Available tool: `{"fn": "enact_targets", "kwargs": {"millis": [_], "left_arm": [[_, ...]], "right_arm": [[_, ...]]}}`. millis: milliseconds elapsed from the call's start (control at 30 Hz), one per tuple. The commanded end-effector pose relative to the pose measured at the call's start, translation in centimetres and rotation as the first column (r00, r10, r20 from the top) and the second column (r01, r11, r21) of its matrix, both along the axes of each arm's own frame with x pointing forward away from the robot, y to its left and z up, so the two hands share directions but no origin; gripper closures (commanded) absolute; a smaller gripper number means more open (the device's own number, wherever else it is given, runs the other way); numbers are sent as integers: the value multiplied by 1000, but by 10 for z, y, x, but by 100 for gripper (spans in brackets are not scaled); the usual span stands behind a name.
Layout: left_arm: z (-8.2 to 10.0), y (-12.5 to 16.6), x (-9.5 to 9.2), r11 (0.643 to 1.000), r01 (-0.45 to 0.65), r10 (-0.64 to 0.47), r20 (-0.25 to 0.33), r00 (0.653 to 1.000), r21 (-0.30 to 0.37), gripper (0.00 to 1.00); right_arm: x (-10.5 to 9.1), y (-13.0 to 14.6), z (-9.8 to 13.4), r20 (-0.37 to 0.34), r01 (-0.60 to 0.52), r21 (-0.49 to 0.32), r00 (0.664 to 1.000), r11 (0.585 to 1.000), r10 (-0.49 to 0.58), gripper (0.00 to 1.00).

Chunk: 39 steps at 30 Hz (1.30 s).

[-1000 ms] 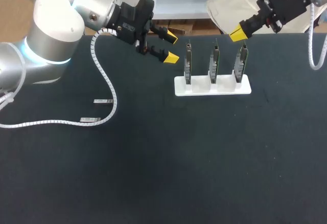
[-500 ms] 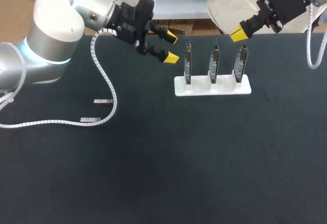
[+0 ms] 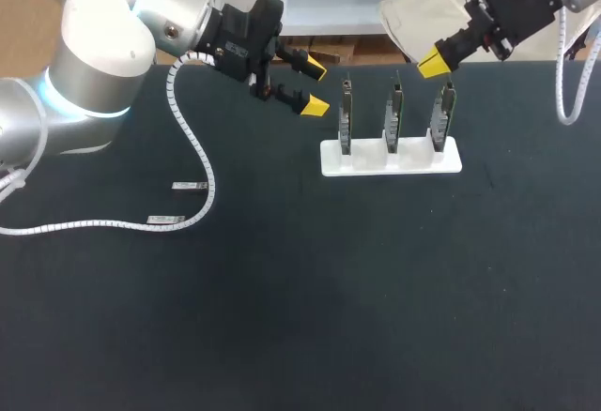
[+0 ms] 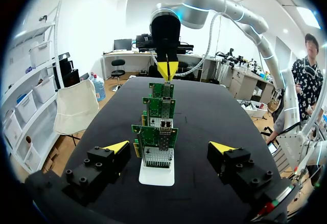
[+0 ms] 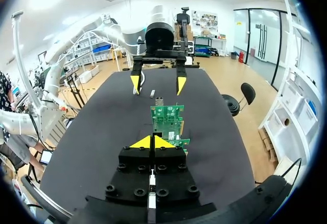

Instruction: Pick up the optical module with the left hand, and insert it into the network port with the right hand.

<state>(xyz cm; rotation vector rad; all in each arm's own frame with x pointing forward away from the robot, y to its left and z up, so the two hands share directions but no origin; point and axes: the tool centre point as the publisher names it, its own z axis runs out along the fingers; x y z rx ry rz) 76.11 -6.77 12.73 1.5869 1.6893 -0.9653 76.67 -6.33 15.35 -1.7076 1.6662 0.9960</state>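
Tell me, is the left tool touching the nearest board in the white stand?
Apart. The head view shows a clear gap between the open left tool and the nearest board.

A matte black surface [image 3: 376, 289] fills the scene. A white rectangular stand [image 3: 413, 164] rests on it toward the far edge, lying lengthwise across the view.

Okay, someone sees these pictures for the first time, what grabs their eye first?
Three green circuit boards stand upright in a row in a white rectangular plastic stand at the back middle of the black table. The yellow-tipped left claw hangs open beside the stand's left end, and the right claw sits shut near the rightmost board's top. Two small silver optical modules lie flat at the table's left, by a white coiled cable.
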Motion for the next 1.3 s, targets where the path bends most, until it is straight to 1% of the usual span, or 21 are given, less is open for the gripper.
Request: {"fn": "enact_targets", "kwargs": {"millis": [33,167,200,233,1133,1167,1233,1300], "left_arm": [[0,0,2,1000,4,-4,-1,1000,1,0],[0,0,2,1000,4,-4,-1,1000,1,0],[0,0,2,1000,4,-4,-1,1000,1,0],[0,0,2,1000,4,-4,-1,1000,1,0],[0,0,2,1000,4,-4,-1,1000,1,0],[0,1,2,1000,-3,3,-2,1000,31,0],[3,3,3,1000,-9,9,13,1000,17,0],[6,5,4,1000,-9,8,35,999,27,0]], "right_arm": [[0,0,0,1,4,1,1000,1000,-4,100],[-1,1,0,-1,10,5,1000,1000,-10,100],[-1,1,0,-1,10,6,1000,1000,-10,79],[-2,2,0,10,10,15,1000,1000,-10,0],[-2,2,0,10,10,15,1000,1000,-10,0],[-2,2,0,10,10,15,1000,1000,-10,0],[-2,2,0,10,10,15,1000,1000,-10,0],[-2,2,0,10,10,15,1000,1000,-10,0]]}}
